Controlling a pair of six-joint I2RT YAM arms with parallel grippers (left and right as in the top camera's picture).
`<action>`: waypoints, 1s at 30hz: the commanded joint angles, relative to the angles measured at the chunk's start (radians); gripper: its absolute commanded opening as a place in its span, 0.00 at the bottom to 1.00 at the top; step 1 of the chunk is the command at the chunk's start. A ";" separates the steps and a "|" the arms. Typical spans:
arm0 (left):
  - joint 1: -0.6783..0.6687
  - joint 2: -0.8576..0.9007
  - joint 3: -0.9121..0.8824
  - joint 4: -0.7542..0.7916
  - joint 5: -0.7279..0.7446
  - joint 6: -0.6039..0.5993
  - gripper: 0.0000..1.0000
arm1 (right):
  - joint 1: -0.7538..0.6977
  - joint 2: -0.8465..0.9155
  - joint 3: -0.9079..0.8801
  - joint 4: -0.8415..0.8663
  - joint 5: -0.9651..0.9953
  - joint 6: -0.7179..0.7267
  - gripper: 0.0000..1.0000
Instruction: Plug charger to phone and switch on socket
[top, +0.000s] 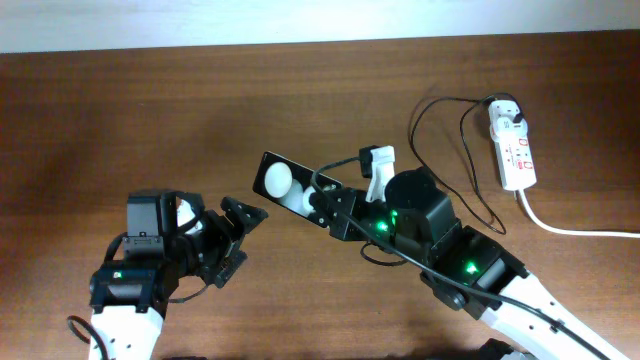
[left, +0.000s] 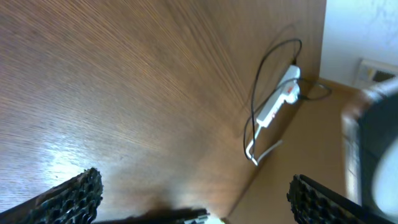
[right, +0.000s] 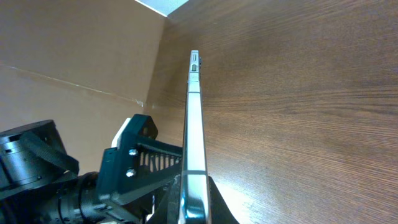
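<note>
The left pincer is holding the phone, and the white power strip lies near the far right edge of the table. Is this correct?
Not quite: the right pincer holds the phone, which the right wrist view shows clamped edge-on. The left pincer is open and empty. The power strip is indeed near the far right edge.

1. Bench (top: 120, 120): brown wood with fine straight grain, smooth, with a soft sheen under the light.
2. Phone (top: 288, 188): glossy black face; in the right wrist view its edge (right: 194, 124) looks like polished silvery metal.
3. Socket (top: 513, 150): smooth white plastic, slightly shiny.
4. Charger (top: 412, 135): black cable with a matt, rubbery-looking sheath.
5. Left fingers (left: 74, 196): black pads, matt, rough with a ribbed texture.
</note>
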 joint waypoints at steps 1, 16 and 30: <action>0.002 0.000 0.001 0.007 0.113 0.068 0.99 | -0.004 -0.004 0.004 0.014 0.063 0.011 0.04; 0.168 -0.407 0.001 0.127 0.328 0.563 0.99 | -0.097 -0.073 0.004 -0.067 0.048 0.027 0.04; 0.164 -0.396 -0.385 0.846 0.323 -0.410 0.99 | -0.094 0.002 0.004 0.053 -0.065 0.179 0.04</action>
